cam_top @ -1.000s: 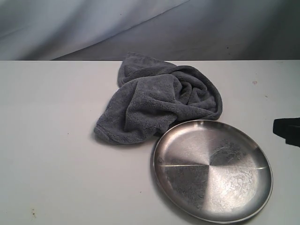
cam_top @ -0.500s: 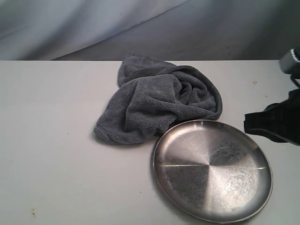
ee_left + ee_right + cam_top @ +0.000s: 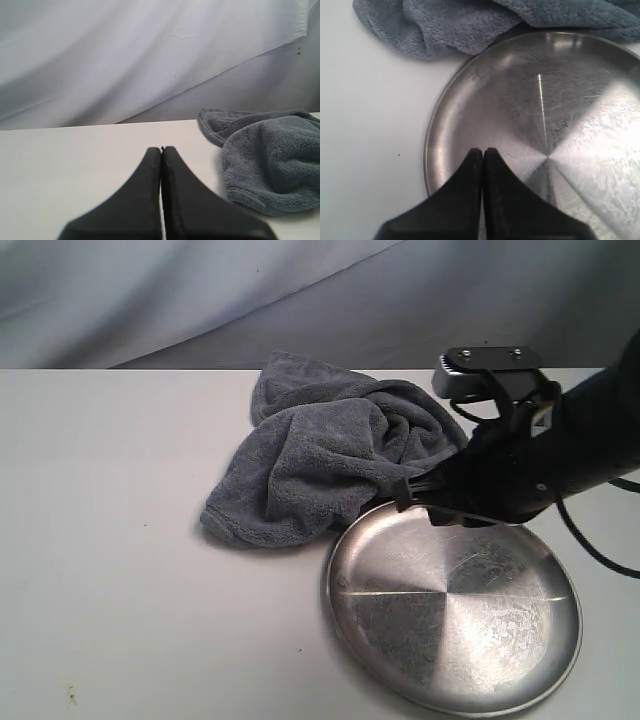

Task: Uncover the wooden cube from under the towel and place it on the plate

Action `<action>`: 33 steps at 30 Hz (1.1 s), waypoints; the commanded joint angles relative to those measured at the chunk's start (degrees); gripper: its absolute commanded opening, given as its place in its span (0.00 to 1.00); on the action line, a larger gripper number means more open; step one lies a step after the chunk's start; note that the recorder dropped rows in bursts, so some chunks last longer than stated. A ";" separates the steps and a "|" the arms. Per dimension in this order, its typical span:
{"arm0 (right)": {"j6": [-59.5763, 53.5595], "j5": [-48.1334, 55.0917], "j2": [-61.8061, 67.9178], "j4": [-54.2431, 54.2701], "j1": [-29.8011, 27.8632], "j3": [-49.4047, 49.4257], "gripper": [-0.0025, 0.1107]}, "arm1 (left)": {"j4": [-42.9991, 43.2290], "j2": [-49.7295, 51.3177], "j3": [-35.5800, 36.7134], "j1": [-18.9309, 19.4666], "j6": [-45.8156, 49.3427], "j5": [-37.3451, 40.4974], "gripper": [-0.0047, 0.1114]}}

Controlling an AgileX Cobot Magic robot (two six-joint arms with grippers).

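The dark grey towel (image 3: 330, 455) lies bunched on the white table, and the wooden cube is hidden. The steel plate (image 3: 450, 640) sits in front of it to the right, its far rim touching the cloth. My right gripper (image 3: 405, 502) is shut and empty; it reaches in from the right above the plate's far rim, with its tip close to the towel's near edge. In the right wrist view the shut fingertips (image 3: 483, 150) hang over the plate (image 3: 560, 100), with the towel (image 3: 450, 25) beyond. My left gripper (image 3: 161, 149) is shut and empty above bare table, the towel (image 3: 272, 160) beside it.
The white table (image 3: 110, 540) stretches out left of the towel and plate. A grey cloth backdrop (image 3: 200, 300) hangs behind the table's far edge. The right arm's black body and cable (image 3: 590, 540) cross above the plate's right side.
The right arm came in from the right edge of the exterior view and now reaches over the plate's far rim toward the towel. Towel and plate have not moved.
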 commanded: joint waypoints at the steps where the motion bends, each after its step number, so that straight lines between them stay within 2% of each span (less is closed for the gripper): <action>1: 2.07 2.03 4.56 -1.13 2.87 -4.36 0.02 | -0.10 -0.24 0.25 -0.28 -0.14 -0.02 0.04; 13: 14.32 11.10 14.51 -12.85 6.34 -15.56 0.02 | -0.10 -0.24 0.25 -0.28 -0.14 -0.02 0.04; 23: 17.55 6.40 14.95 -14.60 6.71 -16.52 0.02 | -0.10 -0.24 0.25 -0.28 -0.14 -0.02 0.04; 25: 22.30 4.78 14.95 -18.63 7.74 -16.52 0.02 | -0.10 -0.24 0.25 -0.28 -0.14 -0.02 0.04; 33: 48.13 1.23 14.95 -45.96 13.43 -16.52 0.02 | -0.10 -0.24 0.25 -0.28 -0.14 -0.02 0.04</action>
